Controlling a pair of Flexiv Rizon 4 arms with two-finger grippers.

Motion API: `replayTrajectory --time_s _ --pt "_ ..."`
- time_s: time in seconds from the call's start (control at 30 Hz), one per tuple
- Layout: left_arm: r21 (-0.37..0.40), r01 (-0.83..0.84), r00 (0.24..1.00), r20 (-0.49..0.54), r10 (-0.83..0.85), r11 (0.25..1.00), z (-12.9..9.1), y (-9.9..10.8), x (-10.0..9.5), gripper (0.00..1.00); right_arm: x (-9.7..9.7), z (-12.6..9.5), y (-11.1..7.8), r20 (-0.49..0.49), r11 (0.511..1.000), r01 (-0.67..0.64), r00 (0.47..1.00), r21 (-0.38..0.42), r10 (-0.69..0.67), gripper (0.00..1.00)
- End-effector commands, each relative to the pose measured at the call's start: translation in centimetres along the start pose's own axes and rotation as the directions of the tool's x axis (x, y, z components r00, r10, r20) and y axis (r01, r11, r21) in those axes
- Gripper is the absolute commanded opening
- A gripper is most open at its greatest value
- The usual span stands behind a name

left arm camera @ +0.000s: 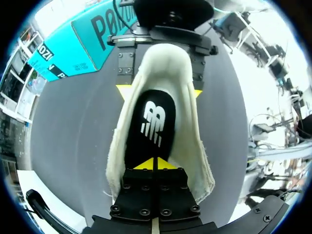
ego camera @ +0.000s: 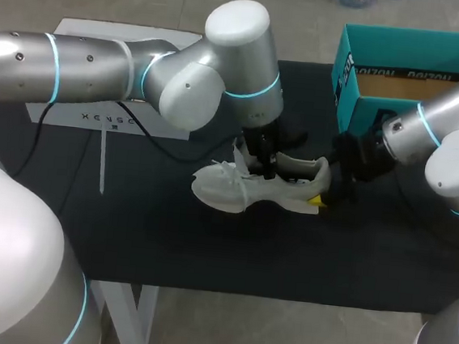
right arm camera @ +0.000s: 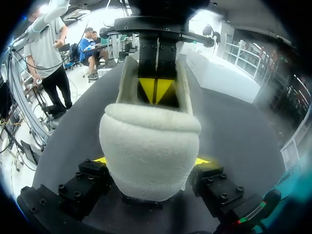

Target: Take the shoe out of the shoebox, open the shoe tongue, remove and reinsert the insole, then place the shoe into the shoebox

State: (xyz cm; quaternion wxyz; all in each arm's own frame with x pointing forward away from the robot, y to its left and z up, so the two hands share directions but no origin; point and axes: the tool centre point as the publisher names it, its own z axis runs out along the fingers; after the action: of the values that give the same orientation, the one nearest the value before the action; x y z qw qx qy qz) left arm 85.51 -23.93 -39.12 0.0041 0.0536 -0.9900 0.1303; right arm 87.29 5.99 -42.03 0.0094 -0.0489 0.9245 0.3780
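A white shoe lies on its sole on the black mat, toe toward my left side. My left gripper reaches down into the shoe's opening. In the left wrist view that gripper is shut, its yellow tips together and resting on the black insole; nothing shows between them. My right gripper holds the shoe's heel, one finger pressed against each side. The same gripper shows behind the heel in the head view.
A teal shoebox stands open at the back right of the mat, close behind my right arm. A white box with a cable lies at the back left. The mat's front strip is bare.
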Motion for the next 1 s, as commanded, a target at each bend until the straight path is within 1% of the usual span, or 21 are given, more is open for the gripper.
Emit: replayTrajectory --time_s 0.03,0.07,0.2,0.3,0.33,0.37,0.43,0.53,0.57,0.6,0.7,0.77,0.83,0.9,1.0 --pt "0.040 -0.101 0.992 -0.066 0.103 0.994 1.7 0.2 0.7 0.06 0.1 0.1 0.1 0.001 1.000 0.001 1.000 0.003 -0.001 0.00" --pt "0.033 -0.120 0.990 -0.073 0.122 0.992 2.0 0.3 0.8 0.04 0.1 0.1 0.1 0.001 1.000 0.001 1.000 0.003 -0.001 0.00" --pt "0.020 -0.177 0.980 -0.087 0.178 0.984 2.6 0.5 1.0 0.07 0.1 0.1 0.1 0.001 1.000 0.001 1.000 0.003 -0.001 0.00" --pt "0.011 -0.194 0.977 -0.092 0.194 0.981 3.1 0.6 1.1 0.13 0.1 0.1 0.1 0.001 1.000 0.001 1.000 0.003 -0.001 0.00" --pt "0.007 -0.198 0.976 -0.094 0.198 0.980 3.4 0.7 1.1 0.20 0.1 0.1 0.1 0.001 1.000 0.001 1.000 0.003 -0.001 0.00" --pt "0.008 -0.196 0.976 -0.099 0.196 0.981 3.5 0.7 1.1 0.23 0.1 0.1 0.1 0.001 1.000 0.001 1.000 0.003 -0.001 0.00" --pt "0.018 -0.185 0.976 -0.115 0.186 0.983 3.5 0.5 1.3 0.24 0.1 0.1 0.1 0.001 1.000 0.001 1.000 0.003 -0.001 0.00" --pt "0.027 -0.198 0.972 -0.123 0.200 0.980 3.1 0.1 1.8 0.27 0.1 0.1 0.1 0.001 1.000 0.001 1.000 0.003 -0.001 0.00" --pt "0.029 -0.207 0.971 -0.118 0.209 0.978 3.0 0.1 1.8 0.32 0.1 0.1 0.1 0.001 1.000 0.001 1.000 0.003 -0.001 0.00" --pt "0.028 -0.209 0.971 -0.114 0.211 0.977 3.0 0.1 1.8 0.33 0.1 0.1 0.1 0.001 1.000 0.001 1.000 0.003 -0.001 0.00" --pt "0.034 -0.215 0.973 -0.075 0.217 0.976 3.2 0.2 1.6 0.32 0.1 0.1 0.1 0.001 1.000 0.001 1.000 0.003 -0.001 0.00" --pt "0.042 -0.203 0.977 -0.054 0.205 0.978 3.4 0.2 1.2 0.28 0.1 0.1 0.1 0.001 1.000 0.001 1.000 0.003 -0.001 0.00" --pt "0.042 -0.210 0.977 -0.037 0.212 0.977 3.4 0.1 1.0 0.29 0.1 0.1 0.1 0.001 1.000 0.001 1.000 0.003 -0.001 0.00" --pt "0.036 -0.223 0.975 -0.016 0.223 0.974 3.6 0.1 0.8 0.33 0.1 0.1 0.1 0.001 1.000 0.001 1.000 0.003 -0.001 0.00" --pt "0.026 -0.232 0.973 -0.011 0.232 0.972 4.0 0.1 0.5 0.42 0.1 0.1 0.1 0.001 1.000 0.001 1.000 0.003 -0.001 0.00"
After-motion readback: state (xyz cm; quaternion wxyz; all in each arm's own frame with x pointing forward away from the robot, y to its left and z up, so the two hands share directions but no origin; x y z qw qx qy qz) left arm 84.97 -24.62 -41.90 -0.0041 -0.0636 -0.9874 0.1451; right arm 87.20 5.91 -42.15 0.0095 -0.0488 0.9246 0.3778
